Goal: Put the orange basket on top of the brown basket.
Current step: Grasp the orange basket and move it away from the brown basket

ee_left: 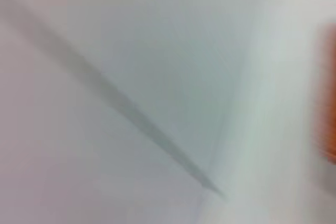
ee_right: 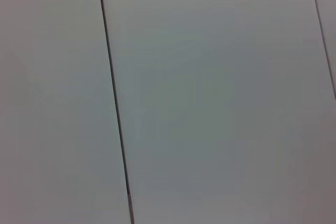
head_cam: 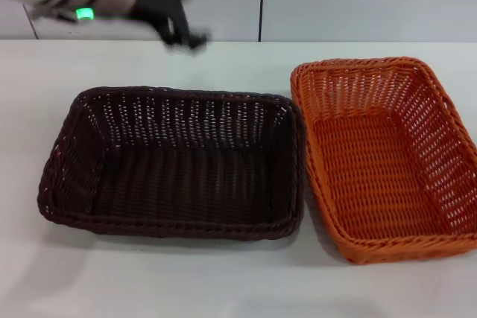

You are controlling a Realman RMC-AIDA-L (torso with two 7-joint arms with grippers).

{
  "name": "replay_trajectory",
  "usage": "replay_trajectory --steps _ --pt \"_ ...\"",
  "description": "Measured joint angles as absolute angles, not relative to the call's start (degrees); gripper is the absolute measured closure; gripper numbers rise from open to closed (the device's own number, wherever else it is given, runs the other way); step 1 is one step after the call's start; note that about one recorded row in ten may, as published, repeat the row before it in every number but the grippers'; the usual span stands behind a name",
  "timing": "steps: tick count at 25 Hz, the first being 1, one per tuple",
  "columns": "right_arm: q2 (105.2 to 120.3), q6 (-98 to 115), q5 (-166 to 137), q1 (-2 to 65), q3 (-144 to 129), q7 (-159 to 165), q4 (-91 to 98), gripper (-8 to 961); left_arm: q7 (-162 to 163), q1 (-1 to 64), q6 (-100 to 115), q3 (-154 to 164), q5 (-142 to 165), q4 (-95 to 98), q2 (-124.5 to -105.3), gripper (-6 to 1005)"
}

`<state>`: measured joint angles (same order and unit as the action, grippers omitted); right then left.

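1. Left gripper [head_cam: 186, 35]: sighted in the upper left of the head view, raised over the far edge of the tabletop [head_cam: 223, 288], beyond the far rim of the brown basket [head_cam: 175, 161]. It is blurred; whether its fingers are open or closed cannot be told. It carries nothing that can be seen and touches neither basket.

2. Right gripper: not sighted in any view. Its wrist camera shows only pale panelling with dark seams, so the condition of its fingers is not established.

3. Brown basket: sits flat on the tabletop at centre-left of the head view, mouth up, nothing inside it.

4. Orange basket [head_cam: 387, 154]: sits flat on the tabletop at the right of the head view, mouth up, nothing inside it, its right side running off the frame edge. Its left rim lies just beside the right rim of the brown basket; whether the two rims touch cannot be settled. A blurred orange strip at the right edge of the left wrist view is likely this basket.

5. Progress: in my judgement, none of the placement is done. The orange basket is not yet grasped, lifted or stacked. Outstanding: grip it, raise it clear, carry it leftward in the frame, and set it onto the brown basket.

6. Count: one orange basket, one brown basket, one gripper visible, one tabletop.
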<state>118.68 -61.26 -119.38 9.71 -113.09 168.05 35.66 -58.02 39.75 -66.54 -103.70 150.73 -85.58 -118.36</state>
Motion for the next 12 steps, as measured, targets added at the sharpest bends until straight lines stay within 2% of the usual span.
replay_trajectory --steps 3,5,7,10,12 --pt "118.72 -61.71 -119.36 9.37 -112.74 168.20 37.68 231 -49.91 31.43 -46.66 -101.61 149.96 -91.11 -118.42 216" --pt "118.27 -60.93 -119.66 8.66 -112.17 168.32 40.93 232 -45.33 23.35 -29.49 -98.26 148.64 -93.23 -118.25 216" --pt "116.52 -56.29 -121.04 7.06 -111.61 168.41 47.73 233 -42.63 14.67 -10.99 -94.03 146.88 -93.10 -118.07 216" --pt "112.49 -41.53 -124.28 5.11 -109.72 168.51 60.55 235 -39.83 4.47 8.25 -89.09 144.74 -89.84 -118.07 215" --pt "110.62 -19.23 -130.63 5.10 -103.69 168.57 73.70 236 -37.05 0.46 15.01 -87.36 144.40 -86.65 -118.09 215"
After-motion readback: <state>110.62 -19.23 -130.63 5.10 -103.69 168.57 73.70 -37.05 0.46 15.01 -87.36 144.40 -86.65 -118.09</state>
